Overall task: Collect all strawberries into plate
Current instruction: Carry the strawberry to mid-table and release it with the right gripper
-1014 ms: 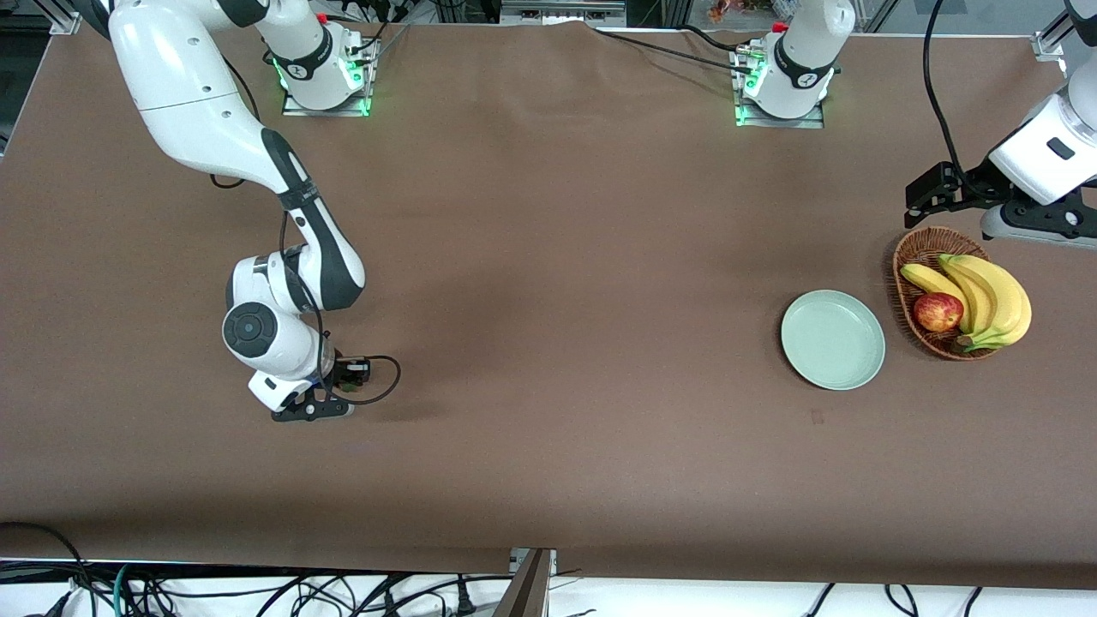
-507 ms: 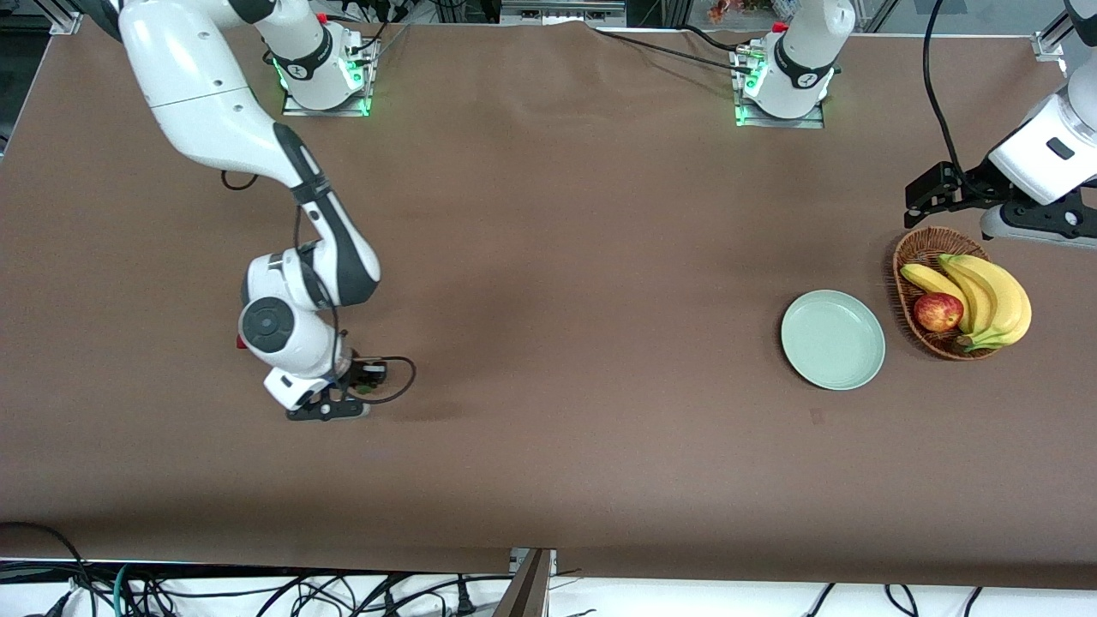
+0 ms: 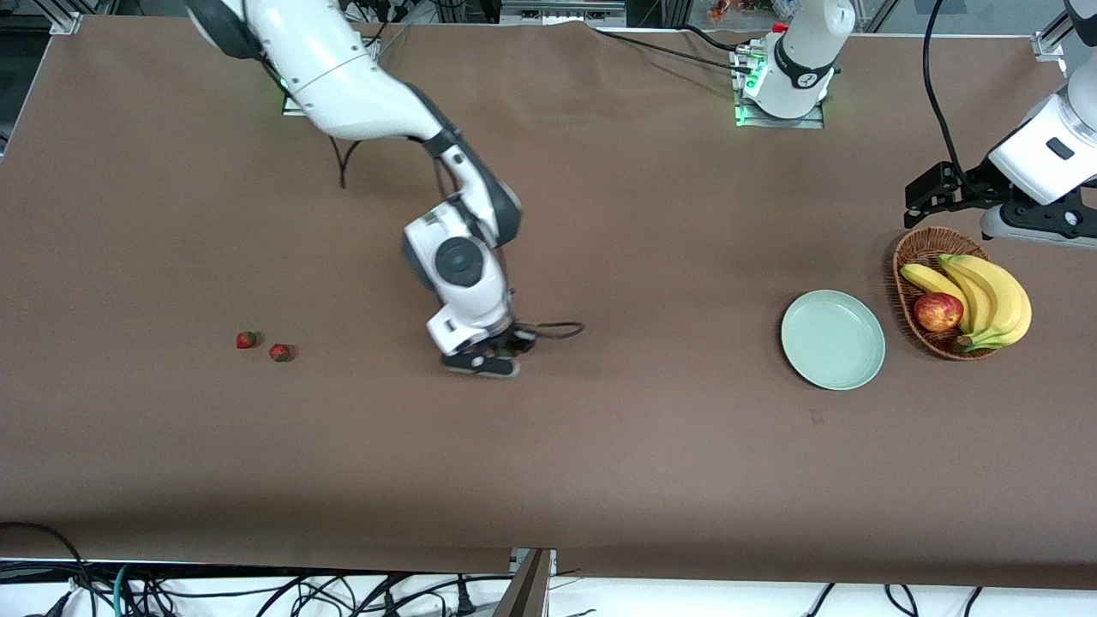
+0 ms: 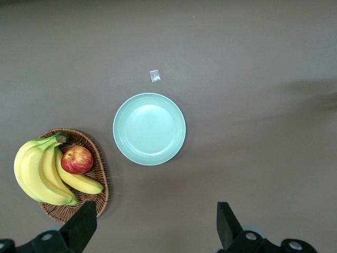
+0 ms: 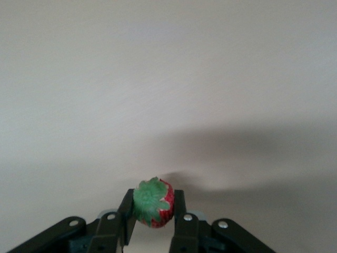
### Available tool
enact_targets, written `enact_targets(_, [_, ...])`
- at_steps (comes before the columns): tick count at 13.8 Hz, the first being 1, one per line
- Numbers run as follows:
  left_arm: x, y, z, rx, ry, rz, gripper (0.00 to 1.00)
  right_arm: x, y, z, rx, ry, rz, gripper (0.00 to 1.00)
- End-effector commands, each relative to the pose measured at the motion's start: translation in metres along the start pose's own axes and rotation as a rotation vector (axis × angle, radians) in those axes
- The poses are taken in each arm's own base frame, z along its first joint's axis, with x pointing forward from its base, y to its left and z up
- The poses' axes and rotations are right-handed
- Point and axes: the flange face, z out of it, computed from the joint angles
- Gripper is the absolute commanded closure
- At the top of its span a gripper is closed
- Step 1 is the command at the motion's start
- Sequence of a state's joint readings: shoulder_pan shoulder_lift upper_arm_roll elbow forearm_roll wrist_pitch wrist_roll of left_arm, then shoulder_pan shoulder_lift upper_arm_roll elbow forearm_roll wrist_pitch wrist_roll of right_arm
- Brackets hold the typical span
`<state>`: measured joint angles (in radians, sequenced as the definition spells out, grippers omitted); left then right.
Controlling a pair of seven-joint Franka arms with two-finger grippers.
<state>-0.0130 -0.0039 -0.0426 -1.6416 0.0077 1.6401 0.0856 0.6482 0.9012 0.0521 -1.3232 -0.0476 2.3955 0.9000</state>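
My right gripper (image 3: pixel 490 355) hangs low over the middle of the table, shut on a small red strawberry (image 5: pixel 156 205) with a green leafy top; in the right wrist view the berry sits between the fingertips of the right gripper (image 5: pixel 153 199). Two more strawberries (image 3: pixel 247 340) (image 3: pixel 280 352) lie side by side on the brown table toward the right arm's end. The pale mint-green plate (image 3: pixel 832 339) (image 4: pixel 149 129) lies bare toward the left arm's end. My left gripper (image 3: pixel 932 194) (image 4: pixel 156 232) waits open, high above the basket's edge.
A wicker basket (image 3: pixel 900 272) (image 4: pixel 101 176) stands beside the plate at the left arm's end, holding bananas (image 3: pixel 994 296) and a red-yellow apple (image 3: pixel 938 312). A small pale scrap (image 4: pixel 155 76) lies on the table near the plate, nearer to the front camera.
The right arm has swung from the right arm's end toward the table's middle with the strawberry in its grip, uncovering the two berries on the table. The left arm has not moved.
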Motion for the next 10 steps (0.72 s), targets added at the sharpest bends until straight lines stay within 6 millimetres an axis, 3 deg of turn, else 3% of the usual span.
enact_targets(1, [0.002, 0.001, -0.007, 0.024, -0.006, -0.007, 0.0, -0.032, -0.061, -0.01, 0.081, 0.05, 0.047, 0.88])
enact_targets(4, [0.003, 0.001, -0.006, 0.016, -0.007, -0.009, 0.0, -0.091, -0.112, 0.004, 0.231, 0.098, 0.026, 0.88])
enact_targets(7, [0.006, 0.002, -0.01, 0.009, 0.005, -0.005, 0.0, -0.136, -0.136, 0.028, 0.329, 0.122, -0.028, 0.86])
enact_targets(9, [0.009, 0.007, -0.01, 0.007, 0.007, 0.001, 0.0, -0.144, -0.14, 0.028, 0.336, 0.12, -0.037, 0.75])
enact_targets(10, [0.009, 0.013, -0.01, 0.008, 0.007, 0.012, 0.0, -0.144, -0.14, 0.028, 0.336, 0.12, -0.037, 0.51])
